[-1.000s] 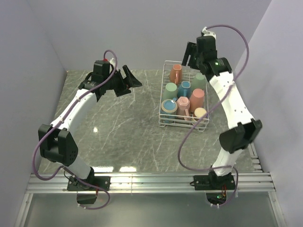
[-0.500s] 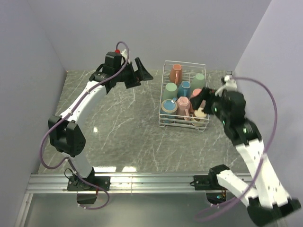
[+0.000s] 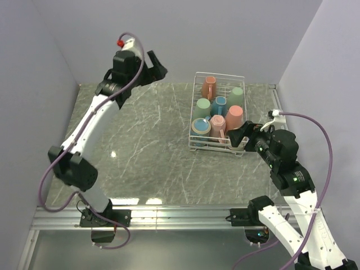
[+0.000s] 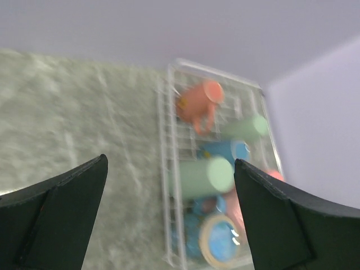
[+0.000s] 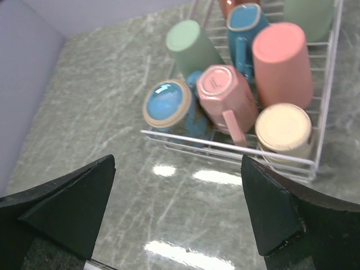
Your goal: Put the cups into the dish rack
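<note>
Both jaws stand wide and empty: your right gripper (image 3: 237, 136) hangs just beside the dish rack (image 3: 196, 90) at its near right corner, your left gripper (image 3: 157, 68) well apart to its left, and every cup (image 3: 203, 106) you can see sits inside it.

grey-green marbled tabletop (image 3: 152, 146), pale veins, glossy finish. bright glare patches (image 3: 114, 153) on its surface, more toward near edge. plain lavender back wall (image 3: 185, 34) meets tabletop in straight line. left wall (image 3: 28, 112) and right wall (image 3: 332, 84) same lavender, boxing tabletop in on three sides. slotted aluminium rail (image 3: 180, 216) runs along near edge. dull grey strip (image 3: 169, 247) below rail. light soft, even.
</note>
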You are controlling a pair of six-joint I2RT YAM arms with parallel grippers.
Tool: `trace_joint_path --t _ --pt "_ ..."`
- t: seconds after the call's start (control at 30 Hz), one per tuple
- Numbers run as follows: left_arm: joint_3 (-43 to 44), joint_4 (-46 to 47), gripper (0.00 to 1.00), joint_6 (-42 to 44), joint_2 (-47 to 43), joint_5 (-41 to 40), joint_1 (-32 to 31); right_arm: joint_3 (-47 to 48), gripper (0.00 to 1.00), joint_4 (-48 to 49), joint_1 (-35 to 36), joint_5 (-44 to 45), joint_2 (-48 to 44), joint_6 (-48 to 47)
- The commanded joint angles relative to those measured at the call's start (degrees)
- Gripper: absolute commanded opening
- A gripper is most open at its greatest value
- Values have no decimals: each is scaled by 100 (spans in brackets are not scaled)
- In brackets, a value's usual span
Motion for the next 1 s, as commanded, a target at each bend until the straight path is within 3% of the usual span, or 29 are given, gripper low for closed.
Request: trace_joint_path --t 0.0,0.03,0.1,0.13,0.2,0.33,0.53,0.6,0.73,0.87,0.9,0.97 --pt "-1235 1545 99 437 -1145 -1606 62 36 95 -191 23 309 -157 -130" --pt "-2555 2204 99 551 -1488 -1844 71 -209 93 -130 32 440 -314 -25" --pt "-3836 4194 99 744 -2438 -2545 132 -369 93 -85 102 703 -412 265" --pt "-4912 4710 99 1110 -2693 -2637 167 -378 93 -102 111 661 -387 275" --pt "-5624 5075 99 1377 -3213 -2838 378 -343 93 -111 111 355 -325 -32" --pt "-6458 4635 99 2034 -3513 -2971 817 -404 92 11 146 -269 -220 64" --pt "-7908 5985 99 2186 -3487 -2096 1906 -458 91 21 173 -1070 -123 -217" --pt "-8287 6462 99 2248 -3233 -1892 2004 -440 89 -59 190 -1088 -105 -261" --pt "-8614 7333 99 2372 -2461 -1627 2049 -668 89 116 190 -808 -333 -226" --pt "-8791 8239 99 2459 -1951 -1487 2049 -1290 89 1264 199 -124 -1123 80" --pt "-8834 8544 99 2485 -1836 -1521 2049 -1710 96 1564 190 331 -1525 143" --pt "-8913 8888 99 2546 -1519 -1434 2057 -2143 99 2362 199 1027 -1853 196"
